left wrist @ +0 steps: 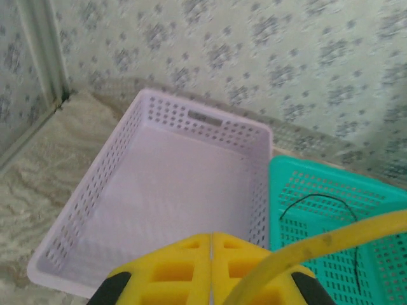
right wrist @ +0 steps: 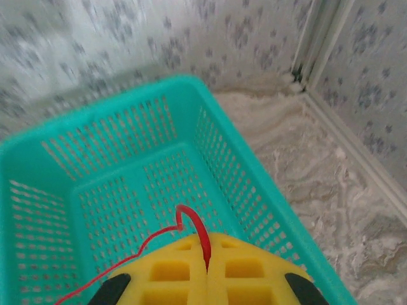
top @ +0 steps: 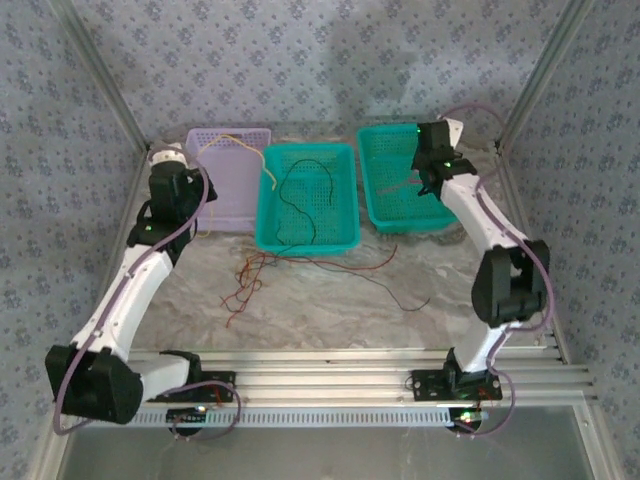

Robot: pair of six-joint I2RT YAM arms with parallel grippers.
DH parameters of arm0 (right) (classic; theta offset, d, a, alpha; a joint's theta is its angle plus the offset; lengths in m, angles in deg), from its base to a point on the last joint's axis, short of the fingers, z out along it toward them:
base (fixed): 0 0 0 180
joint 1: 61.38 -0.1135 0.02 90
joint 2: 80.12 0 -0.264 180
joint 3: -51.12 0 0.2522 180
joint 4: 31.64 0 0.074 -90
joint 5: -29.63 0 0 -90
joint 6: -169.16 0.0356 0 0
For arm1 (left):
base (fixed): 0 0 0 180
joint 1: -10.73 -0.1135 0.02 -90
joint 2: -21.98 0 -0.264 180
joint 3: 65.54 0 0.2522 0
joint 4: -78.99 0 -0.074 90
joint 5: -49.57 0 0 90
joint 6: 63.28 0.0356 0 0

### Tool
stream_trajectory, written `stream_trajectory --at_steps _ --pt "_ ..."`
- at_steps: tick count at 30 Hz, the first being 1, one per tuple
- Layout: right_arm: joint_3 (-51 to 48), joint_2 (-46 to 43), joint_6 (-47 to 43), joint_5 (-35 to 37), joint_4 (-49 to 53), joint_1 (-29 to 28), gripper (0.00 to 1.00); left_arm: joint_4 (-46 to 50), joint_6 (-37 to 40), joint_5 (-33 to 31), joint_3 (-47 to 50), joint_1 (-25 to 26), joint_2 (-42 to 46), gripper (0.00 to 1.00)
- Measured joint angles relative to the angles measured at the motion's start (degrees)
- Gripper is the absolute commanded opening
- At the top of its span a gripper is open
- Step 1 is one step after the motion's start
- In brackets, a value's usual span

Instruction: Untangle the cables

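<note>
The left tool [left wrist: 211, 244] clamps the yellow wire [left wrist: 331, 240] at the lavender basket [left wrist: 121, 149], the right tool [right wrist: 206, 254] a red wire [right wrist: 191, 222] over the teal basket [right wrist: 95, 105]; the limp, light tangle [top: 250, 275] on the surface [top: 330, 305] likely suits free-end pinches.

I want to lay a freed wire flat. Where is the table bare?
Bare table between the right teal basket and the side wall; also the strip along the near rail. The purple basket has a bare floor. Crowded: before the middle teal basket, where red cables sprawl.
</note>
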Motion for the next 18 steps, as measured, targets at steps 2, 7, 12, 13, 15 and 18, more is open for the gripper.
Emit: stream_trajectory --at_steps 2,7,12,13,15,18 --pt "1.55 3.48 -0.28 -0.28 1.14 0.24 0.0 -0.9 -1.25 -0.02 0.24 -1.27 -2.49 0.0" --pt "4.61 8.66 -0.5 -0.85 2.62 0.42 0.0 -3.65 -3.74 0.02 0.22 -2.34 -8.0 0.0" --pt "4.63 9.25 -0.42 -1.77 2.89 0.42 0.13 -4.68 -5.25 0.57 -1.29 -2.78 -13.79 0.0" --pt "4.61 9.27 -0.33 -2.01 2.91 0.42 0.16 -4.85 -5.51 0.66 -1.46 -2.82 -14.71 0.0" --pt "4.61 9.42 -0.33 -2.73 2.91 0.42 0.23 -5.09 -6.14 0.68 -1.86 -3.17 -16.61 0.0" --pt "4.28 9.4 -0.2 -3.72 2.45 0.42 0.33 -6.25 -7.23 0.9 -1.86 -3.56 -18.84 0.0"
